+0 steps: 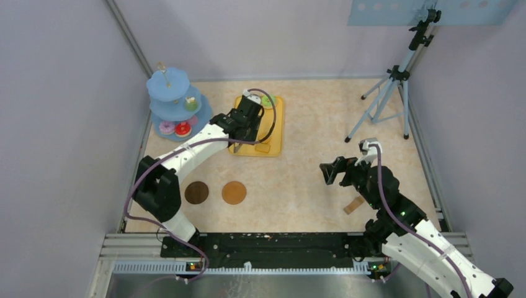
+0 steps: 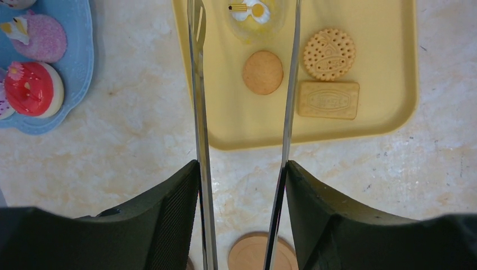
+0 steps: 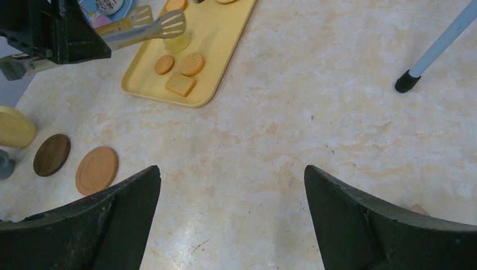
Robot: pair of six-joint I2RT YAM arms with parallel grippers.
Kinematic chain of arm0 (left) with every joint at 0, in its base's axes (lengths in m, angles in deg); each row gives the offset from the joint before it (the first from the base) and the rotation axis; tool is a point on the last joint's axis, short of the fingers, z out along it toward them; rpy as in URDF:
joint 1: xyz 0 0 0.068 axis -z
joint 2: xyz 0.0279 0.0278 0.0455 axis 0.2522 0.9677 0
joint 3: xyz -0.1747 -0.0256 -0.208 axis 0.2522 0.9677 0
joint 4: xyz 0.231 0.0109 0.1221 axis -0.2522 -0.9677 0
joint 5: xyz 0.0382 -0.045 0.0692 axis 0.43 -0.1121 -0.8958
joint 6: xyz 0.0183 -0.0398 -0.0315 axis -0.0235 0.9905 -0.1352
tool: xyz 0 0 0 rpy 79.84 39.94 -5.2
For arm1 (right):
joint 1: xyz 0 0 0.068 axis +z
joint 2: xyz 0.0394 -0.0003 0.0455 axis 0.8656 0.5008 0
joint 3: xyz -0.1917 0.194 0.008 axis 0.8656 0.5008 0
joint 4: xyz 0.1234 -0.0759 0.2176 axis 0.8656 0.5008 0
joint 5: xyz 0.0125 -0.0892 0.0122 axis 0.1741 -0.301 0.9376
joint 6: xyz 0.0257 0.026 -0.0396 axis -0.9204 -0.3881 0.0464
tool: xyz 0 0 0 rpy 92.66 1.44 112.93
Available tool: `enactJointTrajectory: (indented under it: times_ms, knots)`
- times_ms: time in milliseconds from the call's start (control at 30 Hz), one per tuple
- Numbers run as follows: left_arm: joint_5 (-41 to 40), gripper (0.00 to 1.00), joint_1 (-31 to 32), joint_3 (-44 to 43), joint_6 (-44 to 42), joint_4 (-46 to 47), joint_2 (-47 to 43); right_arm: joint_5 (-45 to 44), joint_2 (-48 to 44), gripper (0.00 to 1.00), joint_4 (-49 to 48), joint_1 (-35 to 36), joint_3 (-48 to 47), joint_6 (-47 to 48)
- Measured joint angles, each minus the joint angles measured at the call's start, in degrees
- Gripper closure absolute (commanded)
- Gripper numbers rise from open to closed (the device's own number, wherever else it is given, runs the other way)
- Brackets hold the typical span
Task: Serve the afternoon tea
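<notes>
From above, your left hand point(image 1: 248, 122) is over the shallow yellow plastic tray point(image 1: 276, 133) at the back of the marbled tabletop point(image 1: 298, 186), next to the blue tiered stand point(image 1: 169, 102). Your right hand point(image 1: 332, 171) hangs well apart on the right, with a small wooden block point(image 1: 353, 205) just nearer than it and a grey tripod point(image 1: 387, 99) beyond. The dark brown round coaster point(image 1: 196, 192) and the lighter brown round coaster point(image 1: 234, 192) lie side by side near the left arm's base, with nothing on them.

Through the left wrist camera, your left hand is clenched on the long metal tongs point(image 2: 198, 101). Their two blades stand apart on either side of the plain round orange biscuit point(image 2: 262, 72), probably placed to pinch the egg-topped toy cake nearer their tips. A round patterned biscuit point(image 2: 329, 54) and a rectangular biscuit point(image 2: 328, 99) lie just right of the right blade, so the pick is crowded. A pink doughnut point(image 2: 44, 36) and a red doughnut point(image 2: 31, 89) sit on the stand's bottom tier.

Through the right wrist camera, your right hand is spread wide and grasps nothing. A yellow mug point(image 3: 14, 126) shows at that view's edge, just beside the dark coaster.
</notes>
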Motion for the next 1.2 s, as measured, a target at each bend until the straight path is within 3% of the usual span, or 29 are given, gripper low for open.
enactJointTrajectory:
  times_ms: [300,667,1200]
  knots:
    - [-0.2,0.51,-0.8,-0.6,1.0,0.7,7.0,-0.2,0.0,0.04,0.2,0.0,0.0,0.0]
    - [-1.4,0.61,-0.8,-0.6,1.5,0.3,7.2,-0.2,0.0,0.04,0.9,0.0,0.0,0.0]
    - [-8.5,0.61,-3.7,-3.0,0.8,-8.2,-9.6,-0.2,0.6,0.04,0.7,0.0,0.0,0.1]
